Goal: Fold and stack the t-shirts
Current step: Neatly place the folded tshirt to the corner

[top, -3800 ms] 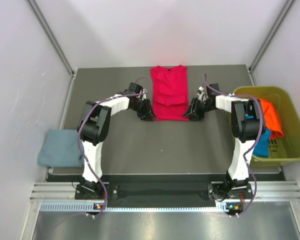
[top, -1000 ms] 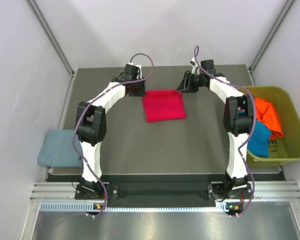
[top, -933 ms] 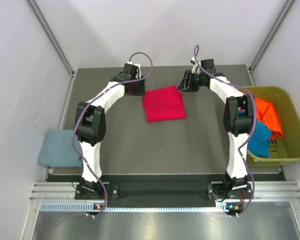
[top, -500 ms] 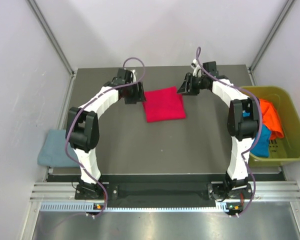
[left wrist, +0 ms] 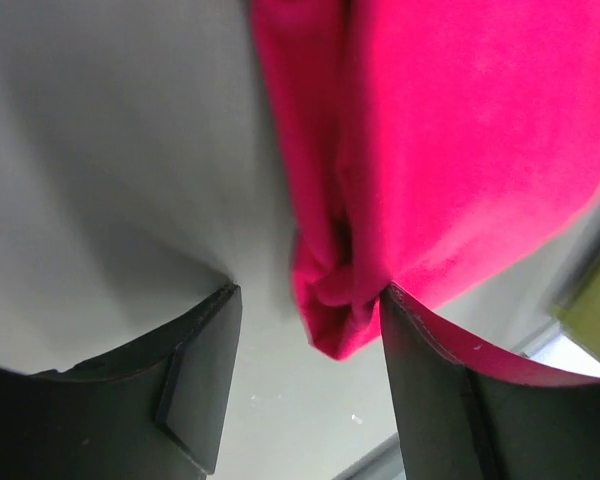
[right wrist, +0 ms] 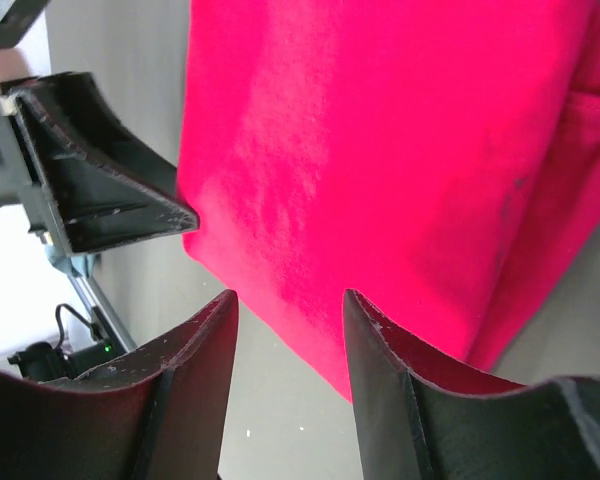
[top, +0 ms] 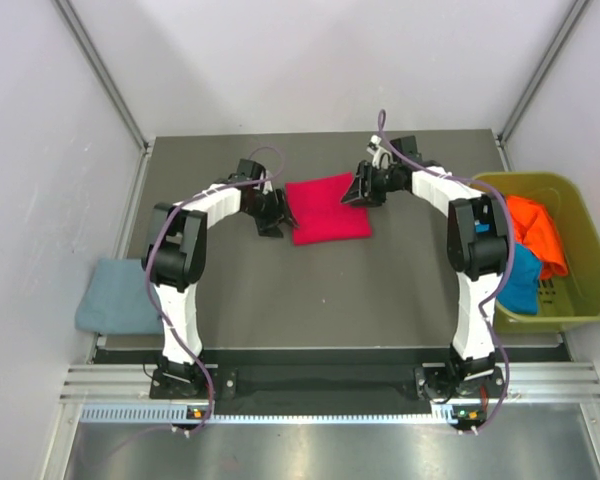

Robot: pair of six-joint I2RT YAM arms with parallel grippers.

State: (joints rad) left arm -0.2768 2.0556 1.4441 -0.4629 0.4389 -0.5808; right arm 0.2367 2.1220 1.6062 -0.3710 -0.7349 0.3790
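Observation:
A crimson red t-shirt [top: 328, 208] lies folded into a rough square at the middle of the far half of the table. My left gripper [top: 275, 216] stands open at the shirt's near-left corner. In the left wrist view that bunched red corner [left wrist: 332, 300] sits between the open fingers [left wrist: 198, 380] and touches the right one. My right gripper [top: 357, 192] is open at the shirt's far-right corner. Its fingertips [right wrist: 385, 360] straddle the edge of the red cloth [right wrist: 380, 150]. A folded grey-blue t-shirt [top: 120, 295] lies at the left edge. Orange [top: 540, 230] and turquoise [top: 521, 280] t-shirts lie crumpled in the bin.
An olive-green plastic bin [top: 580, 300] stands at the right edge of the dark table [top: 310, 290]. White walls close in the far and side edges. The left gripper's finger [right wrist: 90, 200] shows in the right wrist view, just beyond the shirt.
The red shirt went from a longer rectangle to a folded square. The right gripper rose from its near edge to its far-right corner, and the left jaws widened.

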